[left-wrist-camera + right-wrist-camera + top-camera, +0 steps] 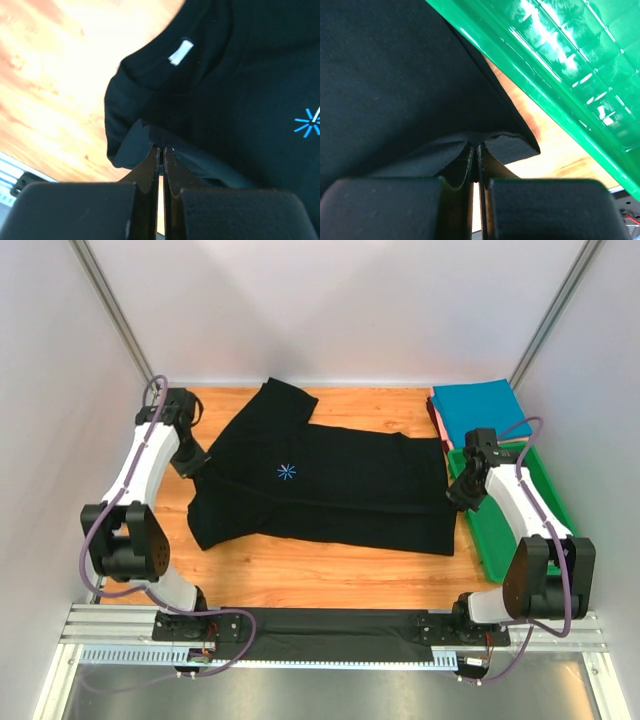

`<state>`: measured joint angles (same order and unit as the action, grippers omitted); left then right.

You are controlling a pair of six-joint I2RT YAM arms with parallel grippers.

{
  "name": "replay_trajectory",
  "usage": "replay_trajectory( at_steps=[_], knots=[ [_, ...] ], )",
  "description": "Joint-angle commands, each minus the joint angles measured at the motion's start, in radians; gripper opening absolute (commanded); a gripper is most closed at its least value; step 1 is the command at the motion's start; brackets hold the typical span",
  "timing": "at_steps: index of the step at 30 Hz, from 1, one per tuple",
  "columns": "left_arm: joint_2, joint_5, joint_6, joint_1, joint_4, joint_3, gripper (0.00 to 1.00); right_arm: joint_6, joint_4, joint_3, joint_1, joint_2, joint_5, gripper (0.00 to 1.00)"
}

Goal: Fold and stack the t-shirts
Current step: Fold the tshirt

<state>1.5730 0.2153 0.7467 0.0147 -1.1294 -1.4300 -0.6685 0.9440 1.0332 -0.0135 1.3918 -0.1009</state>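
The large black t-shirt (330, 480) lies spread across the wooden table, its blue-white starburst mark (287, 472) facing up. My left gripper (193, 464) is shut on the shirt's left edge near the collar; in the left wrist view (162, 148) the cloth (220, 75) is pinched between the jaws and the white neck label (180, 52) shows. My right gripper (462, 495) is shut on the shirt's right hem, about midway along it; in the right wrist view (475, 146) the black cloth (395, 75) folds into the jaws. A folded teal-blue shirt (482, 408) lies at the back right on a reddish one (435, 420).
A green plastic tray (510, 530) stands at the right, close beside my right gripper; its rim (530, 75) fills the right wrist view's upper right. White walls enclose the table on three sides. Bare wood (330, 575) lies in front of the shirt.
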Motion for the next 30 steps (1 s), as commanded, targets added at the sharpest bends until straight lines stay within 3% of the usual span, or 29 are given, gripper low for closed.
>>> replay_trajectory(
  at_steps=[1,14,21,30],
  knots=[
    [0.062,0.068,-0.072,-0.047,-0.035,-0.075,0.00,0.041,-0.042,0.054,-0.009,0.024,-0.030,0.00],
    [0.265,0.049,-0.217,-0.091,0.037,-0.266,0.00,0.063,-0.037,0.099,-0.031,0.088,-0.054,0.00],
    [0.323,0.065,-0.231,-0.102,0.039,-0.291,0.00,0.067,-0.060,0.116,-0.032,0.127,-0.046,0.01],
    [0.397,0.177,-0.225,-0.111,-0.108,-0.406,0.00,0.073,-0.067,0.162,-0.032,0.228,-0.016,0.00]
  ],
)
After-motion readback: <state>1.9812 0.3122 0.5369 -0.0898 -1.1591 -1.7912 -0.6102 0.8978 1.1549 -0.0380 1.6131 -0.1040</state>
